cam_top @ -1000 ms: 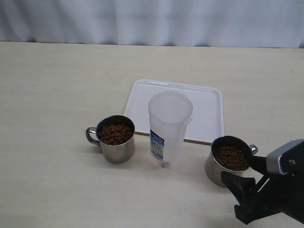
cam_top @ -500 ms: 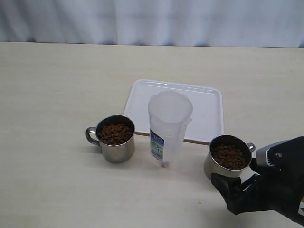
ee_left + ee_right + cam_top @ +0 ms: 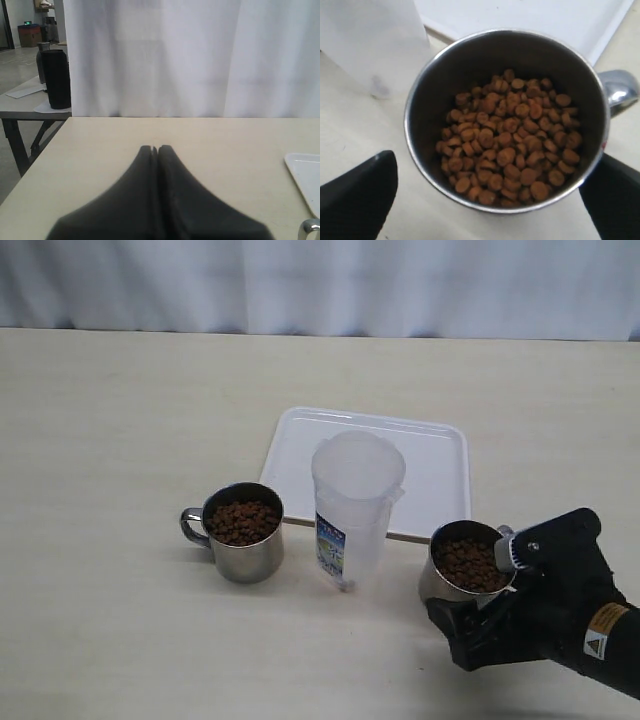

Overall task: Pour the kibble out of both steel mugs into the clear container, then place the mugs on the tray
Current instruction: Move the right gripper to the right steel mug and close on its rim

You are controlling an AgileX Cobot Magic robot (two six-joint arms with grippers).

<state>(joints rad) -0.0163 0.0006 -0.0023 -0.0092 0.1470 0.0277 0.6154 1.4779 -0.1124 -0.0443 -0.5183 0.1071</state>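
Two steel mugs hold brown kibble. The left mug stands left of the clear container, its kibble showing. The right mug stands near the tray's front right corner, filled with kibble. My right gripper is open, one black finger on each side of that mug, gripping nothing. The white tray lies behind the container. My left gripper is shut and empty over bare table, outside the exterior view.
A white curtain hangs behind the table. In the left wrist view a tray corner and a mug handle sit at the frame's edge, and a side table with a dark flask stands beyond the table's end.
My right gripper has moved down and left to the right mug, its jaws opening wider and now straddling it. That mug seems nudged slightly left. The left gripper stays shut.
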